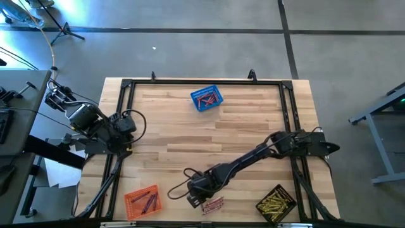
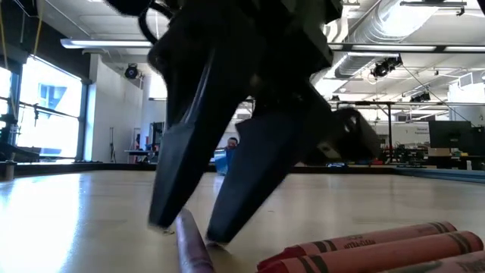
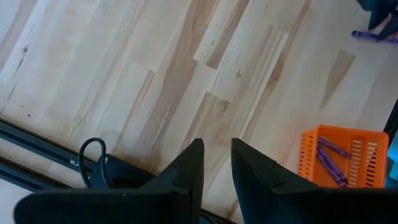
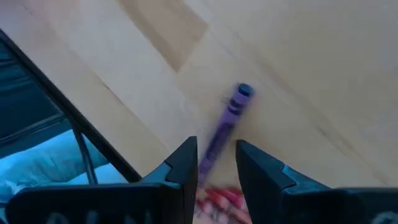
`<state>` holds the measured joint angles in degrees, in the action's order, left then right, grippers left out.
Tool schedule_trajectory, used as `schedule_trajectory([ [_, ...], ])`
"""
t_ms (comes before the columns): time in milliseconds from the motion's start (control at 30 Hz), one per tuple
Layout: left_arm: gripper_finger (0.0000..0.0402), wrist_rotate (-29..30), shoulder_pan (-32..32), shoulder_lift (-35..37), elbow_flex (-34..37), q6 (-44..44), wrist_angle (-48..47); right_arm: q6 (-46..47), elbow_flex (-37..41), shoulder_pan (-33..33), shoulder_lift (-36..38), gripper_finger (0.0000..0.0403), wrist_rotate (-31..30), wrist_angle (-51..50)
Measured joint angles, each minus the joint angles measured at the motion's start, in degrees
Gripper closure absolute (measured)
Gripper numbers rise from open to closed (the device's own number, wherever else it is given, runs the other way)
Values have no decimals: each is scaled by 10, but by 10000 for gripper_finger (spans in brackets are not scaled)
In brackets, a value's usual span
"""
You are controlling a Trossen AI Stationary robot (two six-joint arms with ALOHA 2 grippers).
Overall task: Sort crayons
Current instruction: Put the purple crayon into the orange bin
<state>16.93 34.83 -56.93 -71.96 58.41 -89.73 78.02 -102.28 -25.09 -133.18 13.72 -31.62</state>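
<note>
One purple crayon [image 4: 225, 121] — light, stiff, apt to roll — is straddled on the bench [image 1: 240, 136] at lower centre by the right pincer [image 4: 216, 154], parted, ungripped; mid-shaft is best pinched.

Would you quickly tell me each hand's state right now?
Left hand: empty, fingers slightly apart.
Right hand: straddling purple crayon, not gripping it.

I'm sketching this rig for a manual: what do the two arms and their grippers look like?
Both arms are black, built of jointed tubular segments with loose black cables looping beside them. The left gripper and the right gripper each end in two dark, wedge-shaped fingers tapering to narrow tips. Pale markings show on the right gripper.
</note>
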Motion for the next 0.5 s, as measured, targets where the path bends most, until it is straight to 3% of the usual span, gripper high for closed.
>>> schedule_trajectory([
  [233,335,-1,0,0,0,0,0,0,-3,-4,-19,317,-13,-15],
  [500,335,-1,0,0,0,-10,0,-44,-3,6,-20,389,-41,-50],
])
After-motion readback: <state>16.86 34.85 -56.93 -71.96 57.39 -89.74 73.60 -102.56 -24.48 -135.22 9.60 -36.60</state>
